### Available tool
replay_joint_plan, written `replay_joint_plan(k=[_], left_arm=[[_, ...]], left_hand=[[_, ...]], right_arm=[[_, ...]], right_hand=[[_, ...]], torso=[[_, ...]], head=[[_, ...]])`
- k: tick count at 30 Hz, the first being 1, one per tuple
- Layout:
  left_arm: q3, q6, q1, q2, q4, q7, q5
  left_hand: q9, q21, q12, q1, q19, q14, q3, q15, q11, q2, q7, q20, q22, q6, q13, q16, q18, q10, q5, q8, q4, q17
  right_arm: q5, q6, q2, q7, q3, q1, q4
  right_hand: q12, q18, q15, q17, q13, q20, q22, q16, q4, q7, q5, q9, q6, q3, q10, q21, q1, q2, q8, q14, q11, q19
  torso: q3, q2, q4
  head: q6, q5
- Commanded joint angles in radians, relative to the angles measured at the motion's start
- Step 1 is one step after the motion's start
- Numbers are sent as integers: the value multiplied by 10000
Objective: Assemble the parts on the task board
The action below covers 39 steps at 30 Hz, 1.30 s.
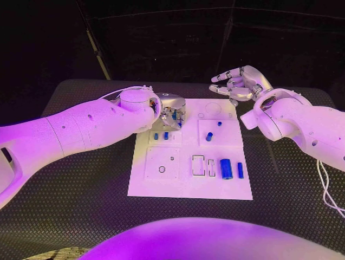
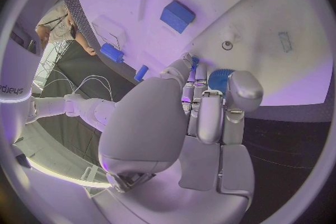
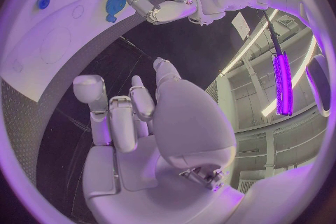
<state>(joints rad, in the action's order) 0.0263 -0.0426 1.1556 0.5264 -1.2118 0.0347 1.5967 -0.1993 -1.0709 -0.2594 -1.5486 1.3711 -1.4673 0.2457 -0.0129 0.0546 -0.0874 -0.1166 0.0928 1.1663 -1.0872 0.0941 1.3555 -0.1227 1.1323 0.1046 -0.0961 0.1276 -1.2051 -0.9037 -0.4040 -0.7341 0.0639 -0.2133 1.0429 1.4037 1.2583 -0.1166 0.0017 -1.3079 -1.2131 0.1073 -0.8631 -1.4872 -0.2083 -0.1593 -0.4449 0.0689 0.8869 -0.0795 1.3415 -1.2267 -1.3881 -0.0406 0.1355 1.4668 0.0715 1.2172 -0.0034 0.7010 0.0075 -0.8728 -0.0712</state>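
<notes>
Nearest me on the task board (image 1: pixel 189 187) lie the loose blue parts: a thick cylinder (image 1: pixel 226 169) and a thin pin (image 1: pixel 240 170) side by side in the near right corner, next to two open rectangular slots (image 1: pixel 202 166). I take these as work still to do, since they lie flat rather than standing in any hole. Further up, a short blue peg (image 1: pixel 209 136) and a smaller one (image 1: pixel 219 123) sit on the right middle panel, and two small blue pieces (image 1: pixel 161 136) sit on the left middle panel, just below my left hand (image 1: pixel 169 115). Whether those four are seated or only resting, I cannot tell.

My left hand hangs over the far left part of the board, fingers curled in and pointing down. In the left wrist view a blue ribbed piece (image 2: pixel 220 79) shows among my fingertips (image 2: pixel 183 66), so I judge I am holding it, close above the white surface.

My right hand (image 1: pixel 237 84) is lifted off beyond the board's far right corner, well apart from every part, fingers loosely spread and holding nothing.

By my reckoning the assembly is at most partway, with several pieces yet to place.
</notes>
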Motion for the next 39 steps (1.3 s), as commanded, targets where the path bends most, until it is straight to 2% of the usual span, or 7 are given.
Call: replay_joint_plan(k=[1,14,19,23,27,33,39], left_arm=[[-22,-70,-36,-5,51,55,73],[37,863,-66,335,-430,-240,-108],[177,1174,-83,673,-822,-273,-253],[443,1404,-286,1143,-1265,-266,-532],[593,1434,-423,1499,-1565,-237,-670],[673,1194,-512,1891,-1761,-115,-791],[694,1024,-578,2104,-1715,-15,-904]], left_hand=[[28,-82,-16,-102,18,-281,216,-87,15,33,-13,-71,49,-124,4,77,139,131,28,59,-79,-13],[115,-270,218,66,76,-321,677,-65,51,-50,-59,-80,264,-312,-51,142,176,295,18,102,-185,-37],[141,-271,302,161,74,-322,768,-57,59,-105,-67,-73,282,-336,-70,140,176,335,11,127,-183,-14],[172,-307,386,260,88,-321,847,-45,72,-166,-87,-66,327,-329,-89,136,182,367,6,167,-175,10],[180,-316,406,287,91,-321,864,-43,78,-178,-93,-62,338,-328,-93,136,185,374,6,176,-170,14],[189,-321,435,324,92,-320,888,-39,80,-204,-92,-58,349,-336,-98,136,186,393,2,185,-167,22],[201,-312,470,391,86,-318,906,-35,82,-240,-88,-52,351,-348,-103,130,184,418,-5,195,-151,41]], right_arm=[[26,49,-4,98,-6,15,28],[26,45,-20,115,-6,14,29],[26,46,-27,120,-6,12,21],[26,46,-39,125,-6,5,19],[26,42,-60,126,-5,-4,18],[26,46,-80,122,-5,-15,15],[26,48,-94,118,-5,-20,9]], right_hand=[[33,-135,-70,-945,-8,-53,-2,35,20,-7,-45,-4,24,-47,51,46,-38,83,53,666,-10,3],[39,-135,-71,-941,-14,-53,-4,38,24,-5,-47,-3,28,-42,55,46,-48,93,57,665,-11,5],[39,-135,-71,-941,-14,-53,-4,38,24,-5,-47,-3,28,-42,55,46,-48,93,57,665,-11,5],[39,-135,-71,-941,-14,-53,-4,38,24,-5,-47,-3,28,-42,55,46,-48,93,57,665,-11,5],[39,-135,-71,-941,-14,-53,-4,38,24,-5,-47,-3,28,-42,55,46,-48,93,57,665,-11,5],[39,-135,-71,-941,-14,-53,-4,38,24,-5,-47,-3,28,-42,55,46,-48,93,57,665,-11,5],[39,-135,-71,-941,-14,-53,-4,38,24,-5,-47,-3,28,-42,55,46,-48,93,57,665,-11,5]], torso=[[-3,-5,3],[-5,-19,16],[-6,-11,25],[-7,-9,27],[-22,-12,36],[1,-4,11],[-12,-3,21]], head=[[2,-2],[38,-12],[66,-32],[75,-37],[66,-33],[71,-70],[75,-66]])
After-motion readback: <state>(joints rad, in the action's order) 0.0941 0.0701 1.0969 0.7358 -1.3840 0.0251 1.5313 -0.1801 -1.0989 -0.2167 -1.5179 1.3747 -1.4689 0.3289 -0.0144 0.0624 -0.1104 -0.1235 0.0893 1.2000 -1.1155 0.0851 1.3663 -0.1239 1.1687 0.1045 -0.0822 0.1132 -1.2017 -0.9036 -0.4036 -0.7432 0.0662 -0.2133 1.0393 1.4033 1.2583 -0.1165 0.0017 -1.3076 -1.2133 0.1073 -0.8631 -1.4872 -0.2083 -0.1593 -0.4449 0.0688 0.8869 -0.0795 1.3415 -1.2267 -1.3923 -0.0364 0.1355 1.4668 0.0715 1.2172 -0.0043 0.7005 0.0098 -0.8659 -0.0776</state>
